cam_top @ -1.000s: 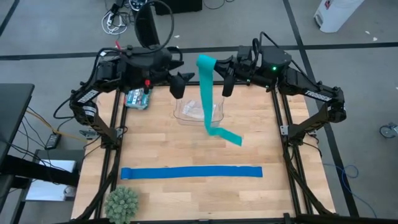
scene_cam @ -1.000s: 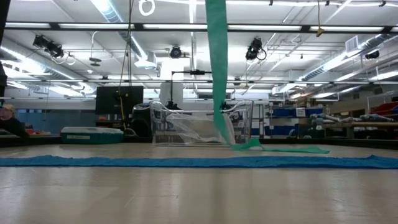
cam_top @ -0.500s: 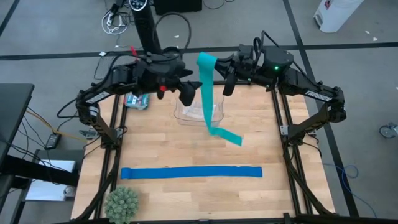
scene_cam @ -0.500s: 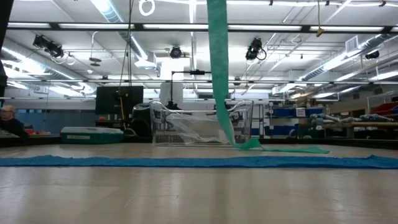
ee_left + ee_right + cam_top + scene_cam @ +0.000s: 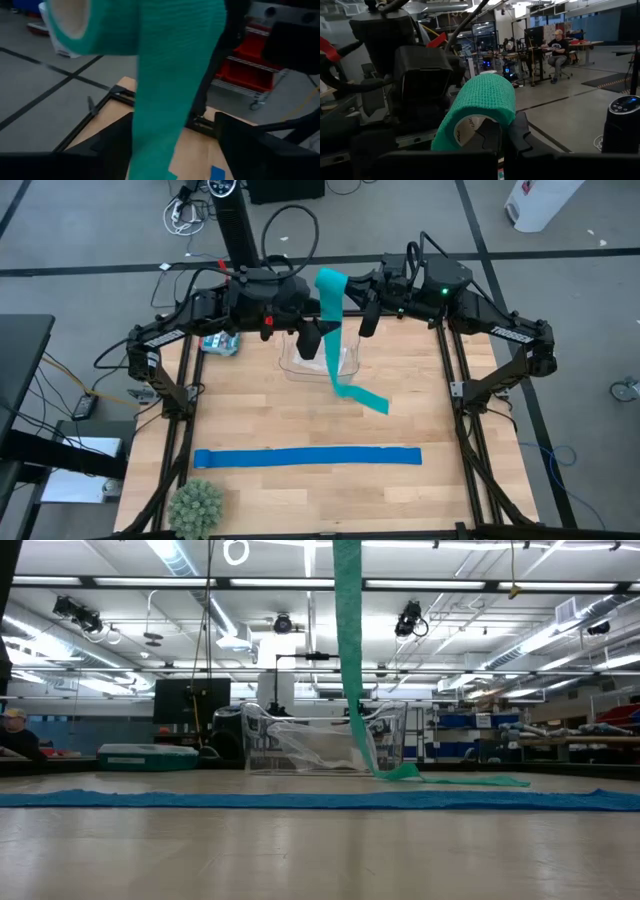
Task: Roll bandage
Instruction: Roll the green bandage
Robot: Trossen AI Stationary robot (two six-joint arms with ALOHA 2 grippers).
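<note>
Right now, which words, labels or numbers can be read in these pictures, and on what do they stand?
None can be read with certainty.
White lettering on the right arm: too small.
Print on the packet beside the left arm: blurred.
Marks on the white container on the floor: too small.
The bandage, held by the right claw, with the left claw open around it: no text.
</note>
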